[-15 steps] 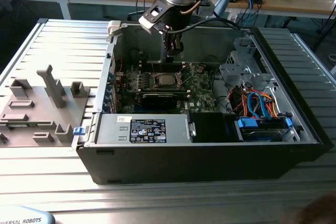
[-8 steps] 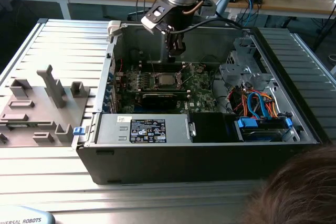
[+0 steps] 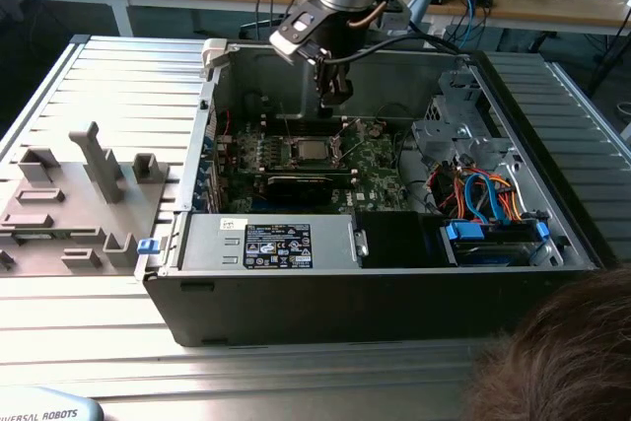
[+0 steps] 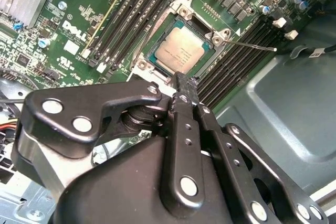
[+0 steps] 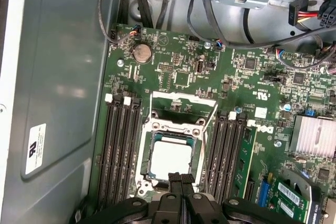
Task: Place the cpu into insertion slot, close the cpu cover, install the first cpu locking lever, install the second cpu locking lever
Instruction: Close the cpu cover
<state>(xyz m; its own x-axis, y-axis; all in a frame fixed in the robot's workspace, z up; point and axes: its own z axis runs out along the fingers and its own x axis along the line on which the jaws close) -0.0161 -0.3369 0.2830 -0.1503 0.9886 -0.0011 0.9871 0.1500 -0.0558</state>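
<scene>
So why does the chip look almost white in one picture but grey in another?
Glare, probably: in the first wrist view the cpu mirrors the light and its metal top washes out white; in the second wrist view, seen at a slant, it stays dull grey.

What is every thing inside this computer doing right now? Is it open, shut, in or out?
Small flat silver-grey square cpu, seated in place, uncovered.
Square dark insertion slot with silver rim, filled by that chip.
Thin silver windowed cpu cover, flipped open.
Thin silver wire lever, swung out, unlatched.
Black gripper, shut, empty, above the slot's edge.
Black computer case, lying on its side, open.
</scene>
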